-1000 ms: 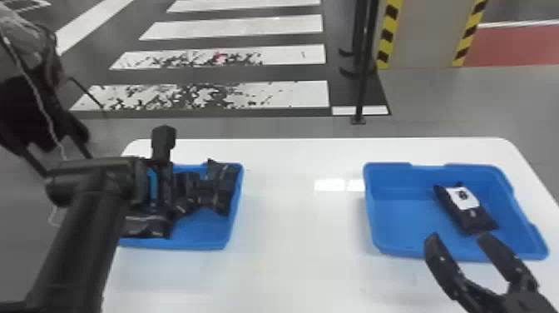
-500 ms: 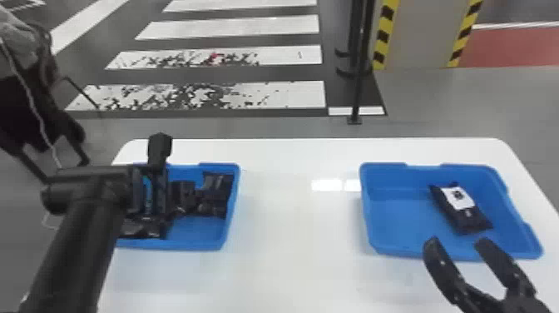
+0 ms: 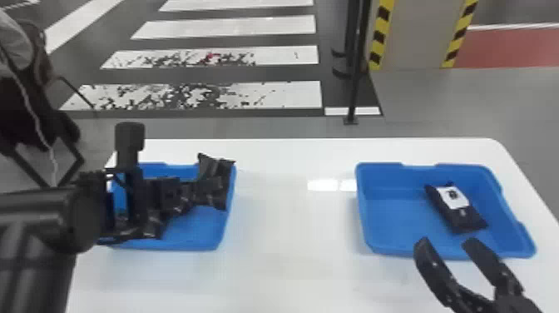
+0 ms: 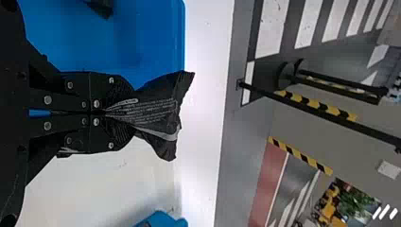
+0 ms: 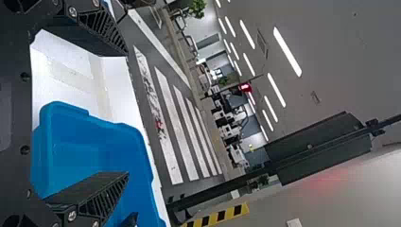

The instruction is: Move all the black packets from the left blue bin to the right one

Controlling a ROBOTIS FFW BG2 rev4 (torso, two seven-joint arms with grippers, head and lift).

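Your left gripper point(image 4: 124, 113) is closed on one black packet point(image 4: 158, 111), over the left blue bin point(image 3: 187, 245), where other packets point(image 3: 153, 227) lie. I judge the next move is carrying it rightward from this bin, to the right bin point(image 3: 399, 220) with one delivered packet point(image 3: 461, 214). Your right gripper point(image 3: 446, 244) is open.

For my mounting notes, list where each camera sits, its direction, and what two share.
Head view: head-mounted, forward and down at left bin and right bin; left arm, right gripper show.
Left wrist view: on that wrist, past left gripper and black packet, across the table.
Right wrist view: on that wrist, past parted fingers, over the right bin.
Head and right wrist share the crosswalk.
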